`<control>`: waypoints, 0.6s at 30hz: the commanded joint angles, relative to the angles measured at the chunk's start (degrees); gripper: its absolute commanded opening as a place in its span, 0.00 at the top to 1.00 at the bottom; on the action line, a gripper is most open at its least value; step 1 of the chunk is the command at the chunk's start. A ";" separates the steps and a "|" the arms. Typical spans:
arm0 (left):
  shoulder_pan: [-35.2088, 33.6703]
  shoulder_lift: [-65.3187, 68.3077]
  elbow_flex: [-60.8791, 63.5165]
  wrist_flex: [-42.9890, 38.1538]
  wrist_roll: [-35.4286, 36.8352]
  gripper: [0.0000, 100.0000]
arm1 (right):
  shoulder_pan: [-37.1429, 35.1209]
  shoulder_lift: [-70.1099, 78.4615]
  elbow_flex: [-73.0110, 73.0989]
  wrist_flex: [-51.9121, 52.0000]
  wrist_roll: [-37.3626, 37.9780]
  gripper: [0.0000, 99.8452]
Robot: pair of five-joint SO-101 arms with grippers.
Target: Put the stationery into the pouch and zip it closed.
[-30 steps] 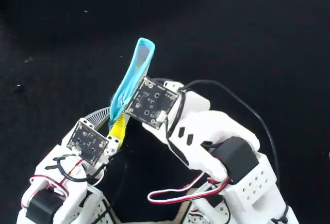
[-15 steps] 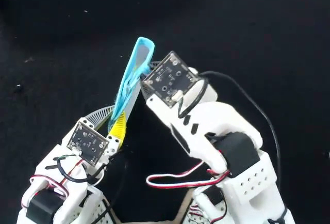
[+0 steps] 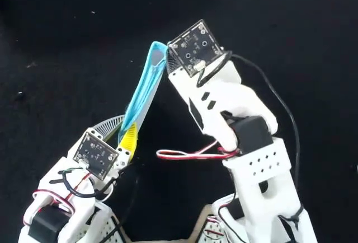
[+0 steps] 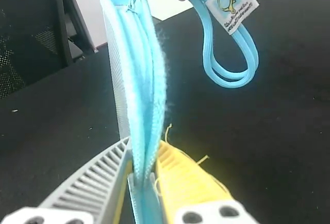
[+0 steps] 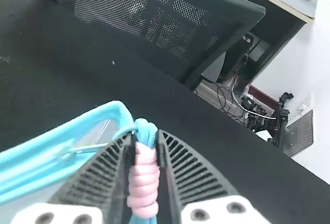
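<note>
A light blue pouch (image 3: 142, 94) hangs stretched edge-up above the black table between both grippers. My left gripper (image 3: 127, 136), with a yellow and a grey finger, is shut on the pouch's near end (image 4: 139, 79). My right gripper (image 3: 165, 64) is at the pouch's far tip, shut on the pink zipper pull (image 5: 143, 182) with its blue cord. In the left wrist view a blue strap loop (image 4: 229, 64) with a white tag (image 4: 232, 4) dangles from that far end. The zip line along the pouch's top edge (image 5: 62, 152) looks drawn together.
The black table cloth (image 3: 291, 41) lies all around the arms. A red and white cable (image 3: 190, 154) loops off the right arm. A black mesh chair (image 5: 170, 22) and a desk with wires stand beyond the table's far edge.
My right gripper has slid along the pouch's top edge from near the middle to the far tip, taking the zipper pull with it. The left arm has kept still.
</note>
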 commanded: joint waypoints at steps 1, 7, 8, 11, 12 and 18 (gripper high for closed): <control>-0.84 0.26 0.75 1.49 -0.44 0.97 | 3.96 0.40 -3.47 -3.69 -0.35 0.99; -0.84 0.26 0.75 1.49 -0.44 0.97 | 7.91 2.33 -3.65 -8.70 -0.35 0.99; -0.84 0.26 0.75 1.49 -0.44 0.97 | 8.09 3.30 -4.09 -8.79 -0.35 0.99; -0.84 0.26 0.75 1.49 -0.44 0.97 | 8.09 6.37 -5.76 -7.56 -0.35 0.99; -0.84 0.26 0.75 1.49 -0.44 0.97 | 8.09 7.16 -6.55 -6.95 -0.35 0.99; -0.84 0.26 0.75 1.49 -0.44 0.97 | 7.65 8.31 -10.24 -2.46 -4.40 0.99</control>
